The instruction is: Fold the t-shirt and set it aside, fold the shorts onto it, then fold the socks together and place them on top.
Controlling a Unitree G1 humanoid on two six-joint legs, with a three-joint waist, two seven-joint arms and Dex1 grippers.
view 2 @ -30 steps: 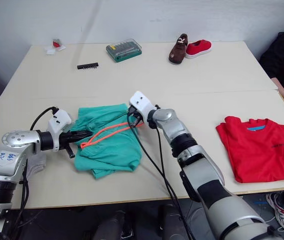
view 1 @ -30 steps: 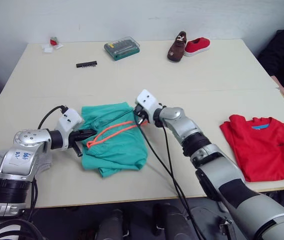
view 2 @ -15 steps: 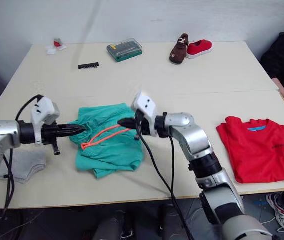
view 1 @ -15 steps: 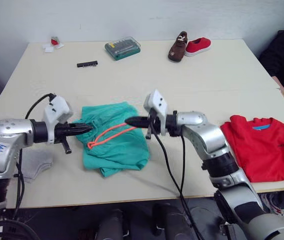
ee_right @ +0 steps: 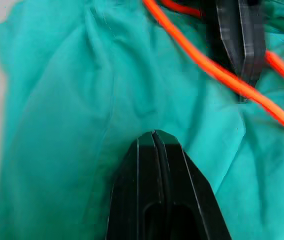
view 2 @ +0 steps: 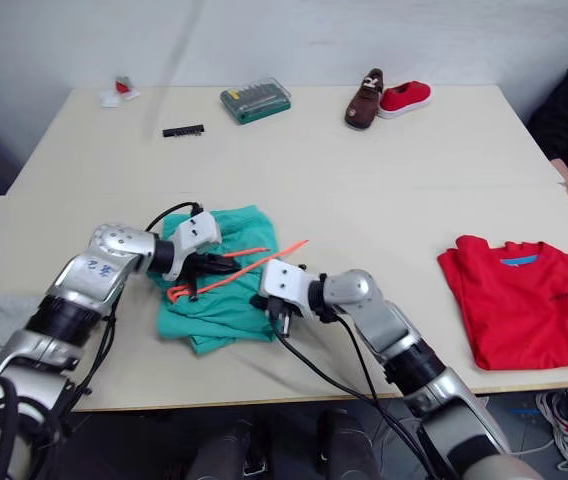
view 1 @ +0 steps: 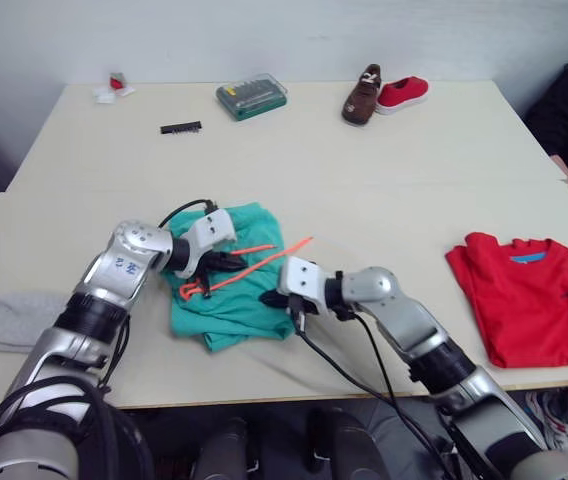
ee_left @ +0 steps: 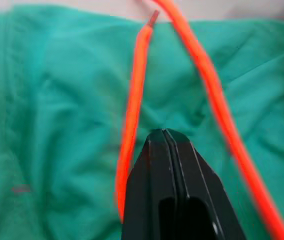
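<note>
While both closed pincers are over the shorts, left pincer (view 1: 236,264) near the middle, right pincer (view 1: 269,298) at the lower right, neither is gripping.

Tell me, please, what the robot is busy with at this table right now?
It is working on the teal shorts, lying bunched near the table's front edge. Both grippers, left and right, sit over the cloth with fingers shut, beside the orange drawstring. The red t-shirt already lies folded to the robot's right, and a grey sock waits to its left.
</note>
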